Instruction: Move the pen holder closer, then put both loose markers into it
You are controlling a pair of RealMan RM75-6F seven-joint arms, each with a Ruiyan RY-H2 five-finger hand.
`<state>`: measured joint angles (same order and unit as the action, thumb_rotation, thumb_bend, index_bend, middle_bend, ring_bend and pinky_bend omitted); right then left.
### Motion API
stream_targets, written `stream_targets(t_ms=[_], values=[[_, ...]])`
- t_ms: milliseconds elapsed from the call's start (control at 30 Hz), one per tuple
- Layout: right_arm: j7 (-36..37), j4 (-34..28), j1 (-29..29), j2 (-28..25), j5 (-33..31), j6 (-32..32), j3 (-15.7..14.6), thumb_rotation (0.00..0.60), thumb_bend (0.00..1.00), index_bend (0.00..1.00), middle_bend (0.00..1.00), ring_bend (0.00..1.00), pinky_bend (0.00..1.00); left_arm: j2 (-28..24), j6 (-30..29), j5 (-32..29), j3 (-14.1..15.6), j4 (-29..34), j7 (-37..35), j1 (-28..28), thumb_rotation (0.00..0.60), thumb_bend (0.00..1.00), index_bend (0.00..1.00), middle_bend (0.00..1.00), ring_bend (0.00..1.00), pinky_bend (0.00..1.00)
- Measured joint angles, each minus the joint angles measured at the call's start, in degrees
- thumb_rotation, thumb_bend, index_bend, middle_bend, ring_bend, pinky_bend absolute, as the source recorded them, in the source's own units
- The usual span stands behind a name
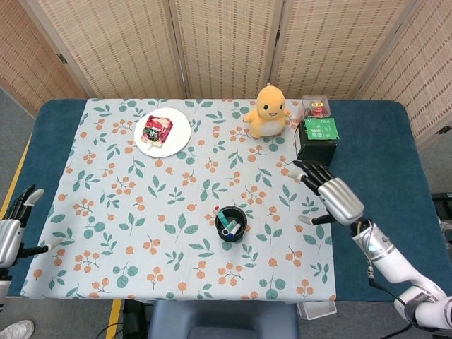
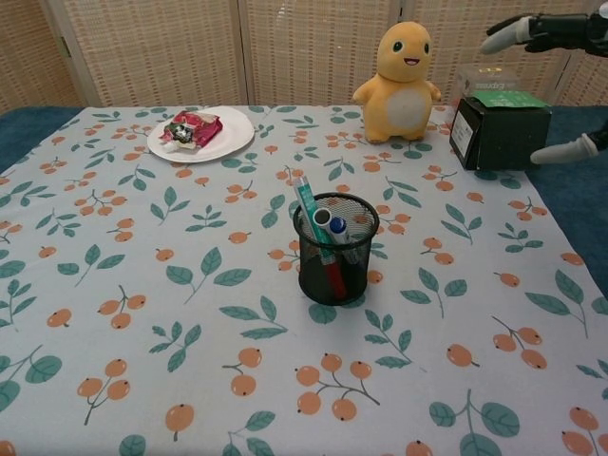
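Right robot hand is held wide, empty, right of the pen holder, where three markers are seen standing.

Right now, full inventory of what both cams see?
pen holder: 1, black mesh, front centre of the cloth, upright
markers: 3 inside the holder, one green-barrelled, caps up
plate: 1, white, back left, holding a red-pink snack packet
plush toy: 1, orange-yellow, back centre-right
box: 1, black with green top, right of the toy
small clear box: 1, behind the black box
tablecloth: 1, white with leaf print
left hand: off the table's left edge, fingers apart
right hand: raised right of the holder, fingers apart, holding nothing
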<state>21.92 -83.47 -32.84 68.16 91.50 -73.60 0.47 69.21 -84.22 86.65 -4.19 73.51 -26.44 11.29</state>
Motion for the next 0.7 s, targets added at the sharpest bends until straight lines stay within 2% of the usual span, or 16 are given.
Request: stream_targets(t_ms=[233, 367, 467, 567, 700], values=[[-17.5, -2.0, 9.2, -2.2, -5.6, -5.3, -1.4, 0.6, 0.14, 0.12, 0.0, 0.0, 0.0, -1.8, 0.4, -0.6, -0.2, 1.8, 0.9, -0.4, 0.6, 0.05, 0.0, 0.0, 0.0, 0.2], [-26.2, -3.3, 15.4, -2.2, -10.0, -10.4, -1.6, 0.6, 0.14, 0.11, 0.0, 0.0, 0.0, -2.1, 0.7, -0.9, -0.2, 2.5, 2.5, -0.4, 0.6, 0.05, 0.0, 0.0, 0.0, 0.2], [-28.9, -3.7, 19.6, -1.4, -12.6, -14.3, -1.3, 0.6, 0.14, 0.09, 0.0, 0.0, 0.0, -2.3, 1.0, -0.9, -0.1, 3.4, 3.9, -0.3, 0.6, 0.05, 0.0, 0.0, 0.0, 0.2], [-28.5, -3.2, 22.6, -0.4, -13.7, -17.0, -1.0, 0.6, 0.15, 0.08, 0.0, 0.0, 0.0, -2.3, 1.5, -0.7, 0.1, 3.8, 4.7, -0.2, 0.6, 0.05, 0.0, 0.0, 0.0, 0.2], [-27.6, -3.2, 24.1, -0.6, -13.7, -17.9, -0.6, 0.6, 0.16, 0.07, 0.0, 0.0, 0.0, -2.2, 2.3, -0.5, 0.5, 4.4, 5.8, 0.0, 0.6, 0.05, 0.0, 0.0, 0.0, 0.2]])
